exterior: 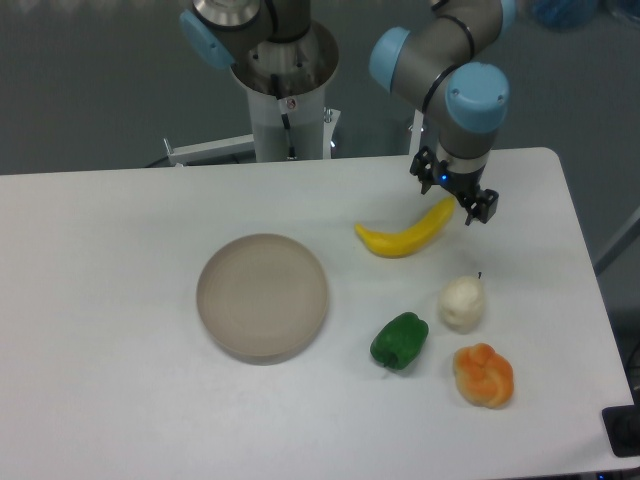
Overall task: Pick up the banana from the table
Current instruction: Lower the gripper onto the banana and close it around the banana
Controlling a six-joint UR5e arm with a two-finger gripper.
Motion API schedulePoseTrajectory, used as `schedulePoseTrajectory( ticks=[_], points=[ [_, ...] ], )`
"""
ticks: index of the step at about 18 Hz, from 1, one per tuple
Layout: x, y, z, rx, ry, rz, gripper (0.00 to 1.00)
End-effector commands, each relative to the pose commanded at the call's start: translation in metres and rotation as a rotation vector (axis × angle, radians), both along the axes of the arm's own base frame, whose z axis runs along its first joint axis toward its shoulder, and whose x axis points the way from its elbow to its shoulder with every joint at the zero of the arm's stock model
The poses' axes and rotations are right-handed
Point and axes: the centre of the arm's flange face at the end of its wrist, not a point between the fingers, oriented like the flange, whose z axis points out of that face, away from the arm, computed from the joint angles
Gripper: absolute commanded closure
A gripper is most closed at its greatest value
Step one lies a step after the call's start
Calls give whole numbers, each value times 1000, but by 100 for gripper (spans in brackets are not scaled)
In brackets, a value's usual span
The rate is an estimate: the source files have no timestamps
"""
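Observation:
The yellow banana [405, 232] lies flat on the white table [120, 300], right of centre, its right tip pointing up toward the far right. My gripper [451, 196] hangs over that right tip, its two dark fingers spread apart on either side of it. The jaws are open and hold nothing. The banana's tip is partly covered by the gripper.
A round beige plate [262, 296] sits left of the banana. In front of the banana are a green pepper [399, 340], a pale whitish pear-like fruit [462, 303] and a lumpy orange fruit [484, 375]. The robot's base column [288, 100] stands at the table's far edge.

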Motion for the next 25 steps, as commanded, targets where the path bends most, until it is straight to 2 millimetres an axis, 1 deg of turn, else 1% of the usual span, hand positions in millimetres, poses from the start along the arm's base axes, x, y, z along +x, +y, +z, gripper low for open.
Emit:
schedulePoseTrajectory(
  ticks=[2, 4, 11, 12, 14, 17, 18, 19, 20, 22, 25],
  points=[
    [3, 6, -5, 5, 7, 0, 0],
    [2, 8, -14, 1, -1, 11, 0],
    [4, 6, -40, -7, -10, 15, 0],
    [4, 6, -40, -6, -9, 17, 0],
    [7, 5, -45, -11, -18, 29, 0],
    [7, 5, -44, -10, -15, 49, 1],
    [7, 5, -44, -9, -14, 59, 9],
    [7, 5, -45, -11, -14, 62, 22],
    [7, 4, -45, -12, -16, 64, 31],
    [7, 4, -45, -12, -15, 66, 42],
    [6, 4, -43, -10, -13, 64, 64]
  ],
)
